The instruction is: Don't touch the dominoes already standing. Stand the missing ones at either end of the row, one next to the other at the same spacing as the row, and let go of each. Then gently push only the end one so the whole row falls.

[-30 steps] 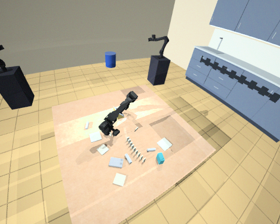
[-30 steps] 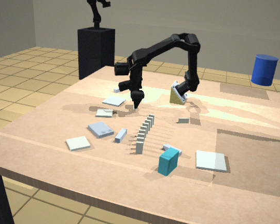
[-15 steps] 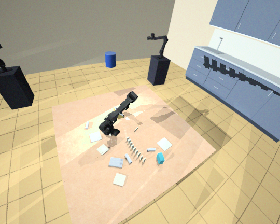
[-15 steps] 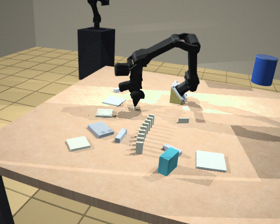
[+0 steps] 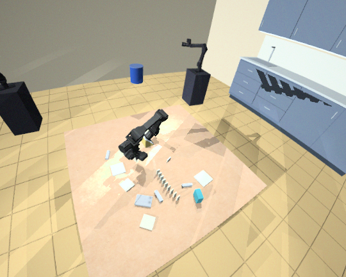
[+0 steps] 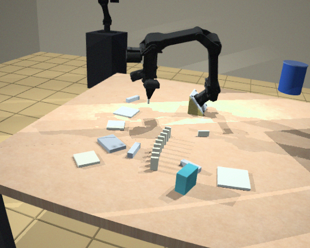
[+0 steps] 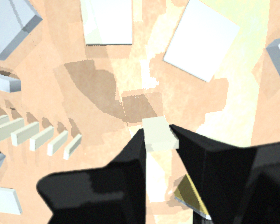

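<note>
Gripper point(image 7: 158, 134) fingers are nearly closed on a single pale domino point(image 7: 160, 133), pinched by its narrow sides and carried upright above the table point(image 6: 61, 201), so it can go down on its short end. In the exterior view the domino point(image 6: 148, 100) hangs from the fingertips well clear of the surface, at about 11 o'clock from the standing row point(image 6: 161, 139) and well apart from it; judging by that, the piece is lifted but not yet carried to its slot. The high, vertical grip looks chosen to keep the fingers away from the neighbours when it is set at the near end. One other loose domino lies flat by the row, at 2 o'clock; grey-blue blocks lie at 9, 4 and 11 o'clock. Further out lie flat tiles point(image 6: 126, 111) and a teal block point(image 6: 186, 178) at 5 o'clock.
</note>
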